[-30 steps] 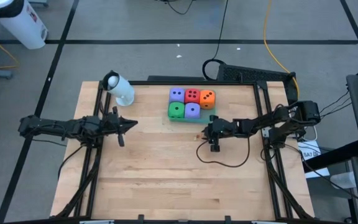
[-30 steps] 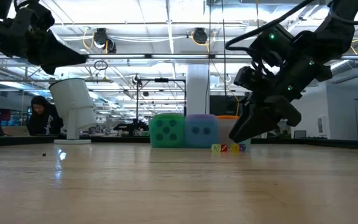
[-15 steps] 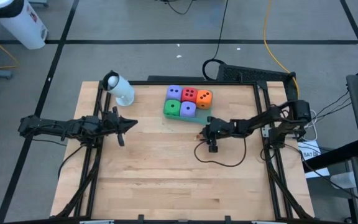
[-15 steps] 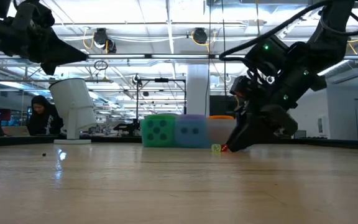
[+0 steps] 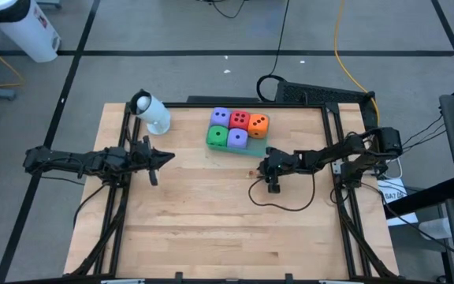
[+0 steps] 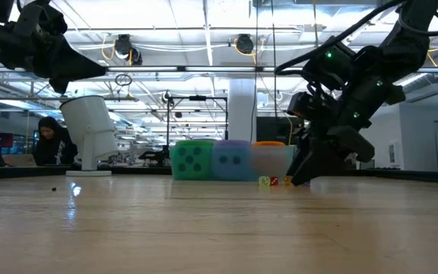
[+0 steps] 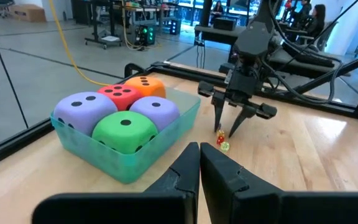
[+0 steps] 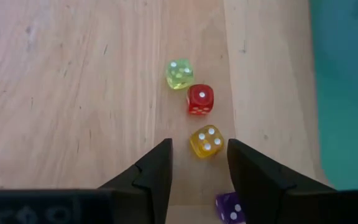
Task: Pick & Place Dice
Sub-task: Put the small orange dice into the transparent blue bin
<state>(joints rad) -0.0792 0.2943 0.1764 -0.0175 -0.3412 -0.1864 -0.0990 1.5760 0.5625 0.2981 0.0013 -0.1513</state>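
Hovering low, the right end effector [image 5: 273, 186], fingers spread and empty, hangs over four tiny translucent dice [image 8: 199, 99] on the tabletop [image 5: 211, 229]; we think it touches none. Just beyond, we see five soft dice [image 5: 236, 130] sitting in the green tray [image 7: 166, 140]. The left end effector [image 7: 199, 152], pressed together, waits well apart, near a white cup [image 5: 152, 112].

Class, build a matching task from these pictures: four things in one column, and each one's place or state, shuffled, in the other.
Things:
1. left gripper
2. right gripper
3. green foam die
4. small red die

Places or states:
A. in the translucent green tray
B. fingers shut
C. on the wooden tabletop
D. fingers open

Pairs: 1-B, 2-D, 3-A, 4-C
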